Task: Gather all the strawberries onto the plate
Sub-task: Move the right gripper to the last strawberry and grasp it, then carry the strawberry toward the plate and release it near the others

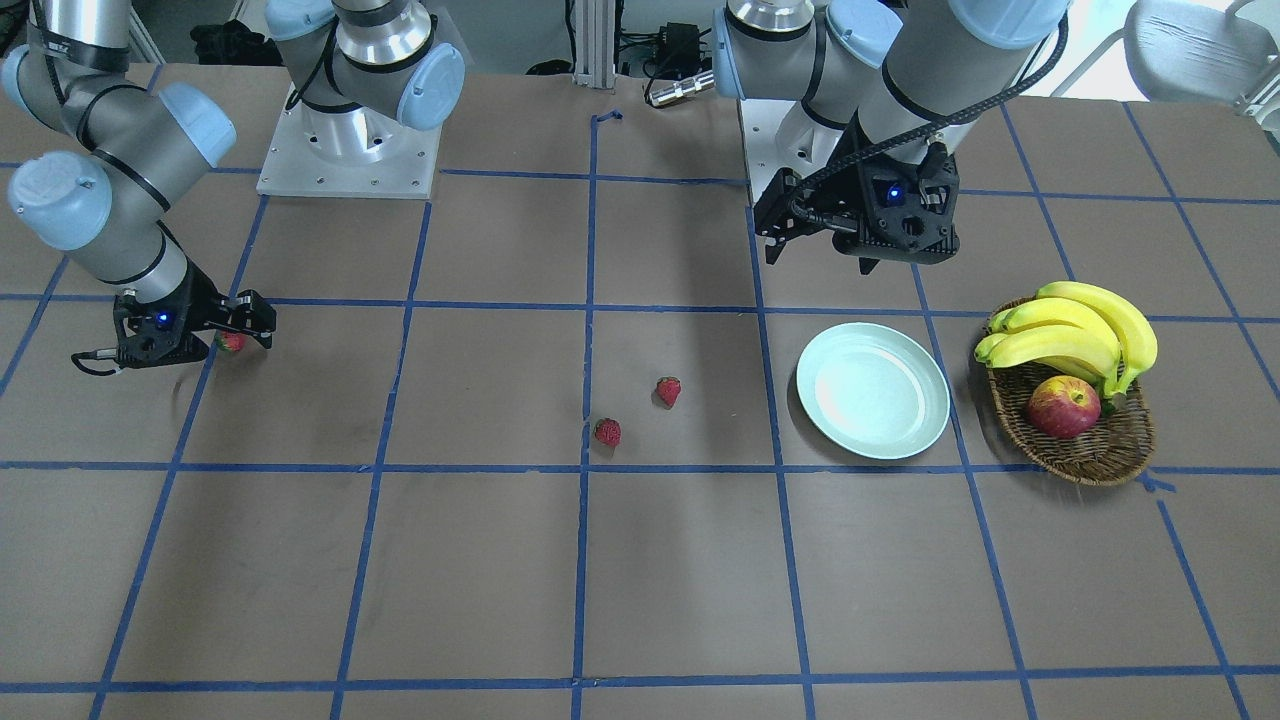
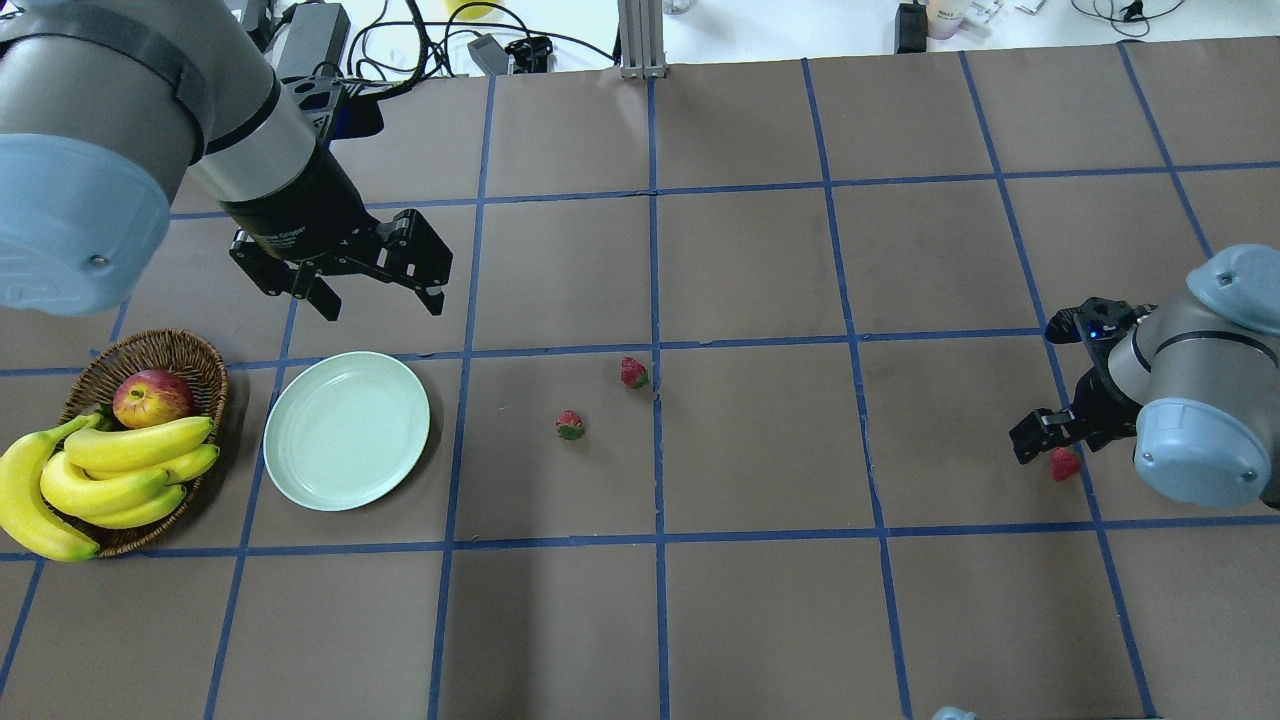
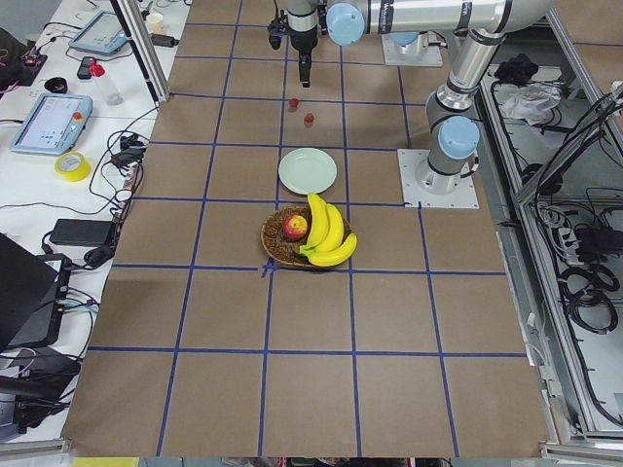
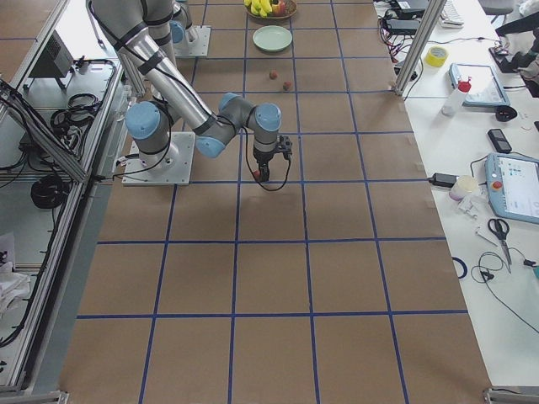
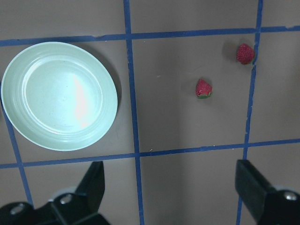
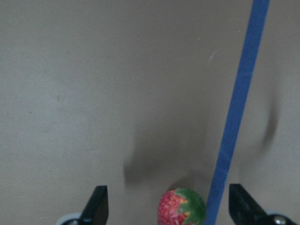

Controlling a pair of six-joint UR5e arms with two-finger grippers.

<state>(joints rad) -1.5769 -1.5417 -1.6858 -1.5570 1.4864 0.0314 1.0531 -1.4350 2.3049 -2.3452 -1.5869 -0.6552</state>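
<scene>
Two strawberries (image 2: 633,372) (image 2: 570,425) lie apart near the table's middle, and the left wrist view shows the same pair (image 5: 245,53) (image 5: 203,88). A third strawberry (image 2: 1065,463) lies on the table at the far right, between the fingers of my open right gripper (image 2: 1050,445), which is low over it. The right wrist view shows that strawberry (image 6: 182,207) between the two spread fingers, neither touching it. The pale green plate (image 2: 346,430) is empty. My left gripper (image 2: 385,300) hangs open and empty above the table just beyond the plate.
A wicker basket (image 2: 160,350) with bananas (image 2: 110,475) and an apple (image 2: 152,397) sits right beside the plate, on the side away from the strawberries. Blue tape lines grid the brown table. Cables and gear lie along the far edge.
</scene>
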